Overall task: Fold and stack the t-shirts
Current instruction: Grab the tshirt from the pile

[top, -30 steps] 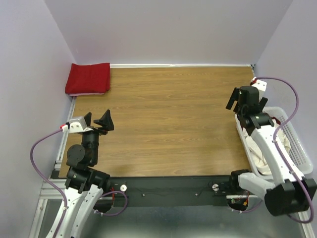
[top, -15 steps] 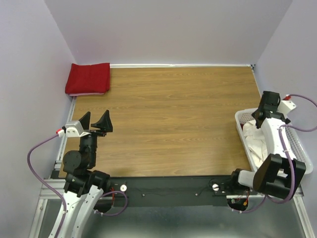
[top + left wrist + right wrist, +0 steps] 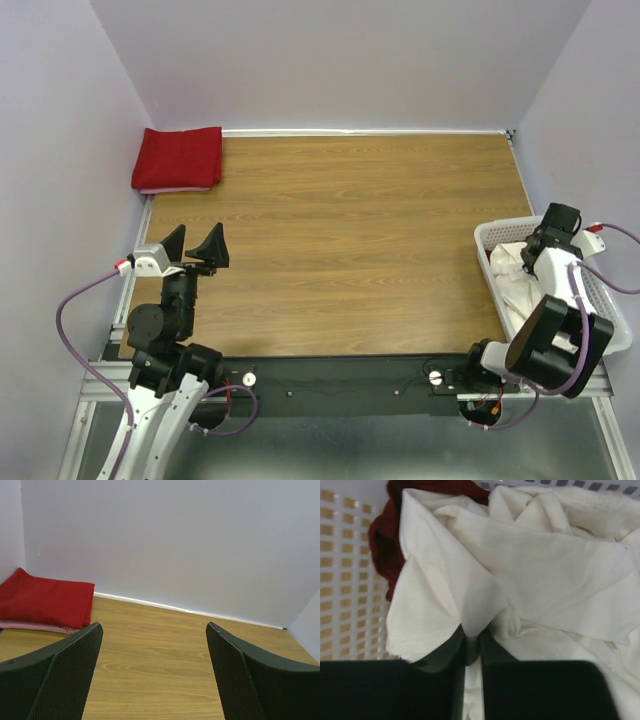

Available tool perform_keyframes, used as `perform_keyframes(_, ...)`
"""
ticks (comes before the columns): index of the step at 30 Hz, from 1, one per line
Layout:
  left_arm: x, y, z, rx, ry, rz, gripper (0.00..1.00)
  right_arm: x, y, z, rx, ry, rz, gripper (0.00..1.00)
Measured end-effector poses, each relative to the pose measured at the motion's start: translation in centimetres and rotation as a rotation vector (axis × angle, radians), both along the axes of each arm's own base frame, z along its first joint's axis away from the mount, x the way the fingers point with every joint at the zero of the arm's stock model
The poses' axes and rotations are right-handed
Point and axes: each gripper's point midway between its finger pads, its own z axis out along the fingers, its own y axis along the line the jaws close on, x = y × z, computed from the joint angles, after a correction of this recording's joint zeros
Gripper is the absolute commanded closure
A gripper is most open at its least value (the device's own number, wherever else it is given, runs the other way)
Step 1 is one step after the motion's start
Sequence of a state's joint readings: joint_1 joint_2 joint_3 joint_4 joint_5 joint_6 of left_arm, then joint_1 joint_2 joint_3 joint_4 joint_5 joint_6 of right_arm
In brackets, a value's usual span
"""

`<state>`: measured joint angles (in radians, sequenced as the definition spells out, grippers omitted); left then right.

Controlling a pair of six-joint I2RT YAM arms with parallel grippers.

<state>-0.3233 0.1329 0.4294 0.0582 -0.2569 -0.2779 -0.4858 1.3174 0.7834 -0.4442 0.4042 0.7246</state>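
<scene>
A folded bright red t-shirt (image 3: 178,157) (image 3: 42,600) lies at the table's far left corner, on a paler layer. A crumpled cream-white t-shirt (image 3: 515,275) (image 3: 530,565) fills the white lattice basket (image 3: 605,300), with a dark red t-shirt (image 3: 385,540) bunched under it at the basket wall. My right gripper (image 3: 545,243) (image 3: 472,637) is down in the basket, shut on a fold of the cream-white t-shirt. My left gripper (image 3: 196,247) (image 3: 152,670) hovers open above the near left of the table, with nothing between its fingers.
The basket (image 3: 347,555) stands at the table's right edge. Lilac walls close the back and both sides. A black rail (image 3: 340,375) with the arm bases runs along the near edge.
My right arm swung from above the table's right side down into the basket, and its jaws closed on the cream-white cloth. The left arm barely shifted.
</scene>
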Motion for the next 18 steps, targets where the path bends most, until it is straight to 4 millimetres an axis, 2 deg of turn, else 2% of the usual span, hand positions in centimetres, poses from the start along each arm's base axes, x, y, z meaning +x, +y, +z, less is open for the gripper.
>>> perform_keyframes(1, 0.0, -0.1, 0.0, 0.001, 0.001, -0.003, 0.09, 0.2, 0.2, 0.7, -0.006, -0.020, 0.025, 0.99)
perform_keyframes(2, 0.0, -0.1, 0.0, 0.002, 0.000, -0.005, 0.09, 0.3, 0.3, 1.0, -0.006, -0.030, 0.029, 0.99)
perform_keyframes(5, 0.0, -0.3, 0.0, 0.003, 0.001, -0.014, 0.09, 0.4, 0.7, 3.8, -0.039, -0.093, 0.072, 0.99)
perform_keyframes(8, 0.2, -0.5, -0.2, 0.006, 0.010, -0.020, 0.10, 1.5, 1.3, 8.4, -0.093, -0.173, 0.127, 0.99)
perform_keyframes(14, 0.6, -0.8, -0.6, 0.016, 0.029, -0.031, 0.10, 5.6, 3.5, 19.9, -0.195, -0.399, 0.314, 0.99)
perform_keyframes(16, 0.6, -0.9, -0.8, 0.019, 0.033, -0.033, 0.10, 6.9, 4.8, 22.9, -0.216, -0.449, 0.395, 0.99)
perform_keyframes(18, 0.7, -1.0, -0.8, 0.020, 0.037, -0.034, 0.10, 9.1, 7.5, 27.5, -0.248, -0.525, 0.530, 0.99)
